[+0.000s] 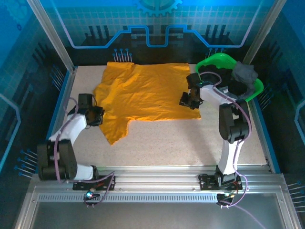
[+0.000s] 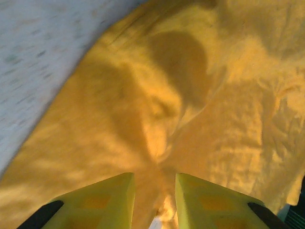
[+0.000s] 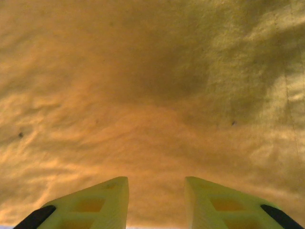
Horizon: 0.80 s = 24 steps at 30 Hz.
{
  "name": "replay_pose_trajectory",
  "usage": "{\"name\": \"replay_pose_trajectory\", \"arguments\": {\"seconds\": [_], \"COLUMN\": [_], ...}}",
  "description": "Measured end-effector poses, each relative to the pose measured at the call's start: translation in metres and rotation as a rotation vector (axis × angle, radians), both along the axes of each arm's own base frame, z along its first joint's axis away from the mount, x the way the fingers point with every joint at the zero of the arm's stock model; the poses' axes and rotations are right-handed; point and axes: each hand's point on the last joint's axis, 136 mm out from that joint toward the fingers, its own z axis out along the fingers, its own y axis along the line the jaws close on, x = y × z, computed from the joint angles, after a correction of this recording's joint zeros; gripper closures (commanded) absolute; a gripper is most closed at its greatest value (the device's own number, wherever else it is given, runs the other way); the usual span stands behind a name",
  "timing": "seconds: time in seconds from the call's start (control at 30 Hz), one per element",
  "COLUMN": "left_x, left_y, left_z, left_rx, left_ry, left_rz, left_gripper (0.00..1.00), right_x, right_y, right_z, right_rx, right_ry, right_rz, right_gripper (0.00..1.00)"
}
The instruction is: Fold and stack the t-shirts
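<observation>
Across the tabletop's (image 1: 190, 143) far half lies the orange-yellow t-shirt (image 1: 147, 95); left tool (image 1: 99, 116) and right tool (image 1: 187, 101), at its opposite side edges, both stand slightly spread.

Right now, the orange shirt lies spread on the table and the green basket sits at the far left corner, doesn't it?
Not quite: the basket sits at the far right corner, as the top view shows. The shirt does lie spread on the table.

A robot lab cell: blue circuit-patterned panels (image 1: 152, 28) at 12 o'clock, aluminium rails (image 1: 152, 183) at 6 o'clock, speckled table (image 1: 190, 143) between.
</observation>
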Motion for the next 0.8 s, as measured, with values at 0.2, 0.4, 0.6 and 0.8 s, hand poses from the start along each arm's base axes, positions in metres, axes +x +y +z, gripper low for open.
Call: {"name": "replay_pose_trajectory", "arguments": {"seconds": [0.2,0.4,0.6,0.8], "left_x": [0.046,0.022,-0.036,-0.085], "left_y": [0.019,0.018,0.011,0.009], "left_z": [-0.029,-0.066,-0.065,-0.066], "left_rx": [0.0,-0.024,-0.023,0.002], "left_ry": [0.035,0.148,0.167,0.206], "left_rz": [0.001,0.027,0.058,0.062], "left_gripper": [0.72,0.73,0.73,0.7], "right_x": [0.01,-0.005,-0.031,-0.076], "right_y": [-0.001,-0.005,-0.009,-0.024], "right_z": [-0.016,-0.032,-0.04,-0.042], "right_rx": [-0.024,-0.068,-0.119,-0.148], "right_ry": [0.062,0.151,0.195,0.258], "right_rz": [0.0,0.004,0.018,0.009], "right_gripper": [0.63,0.63,0.64,0.63]}}
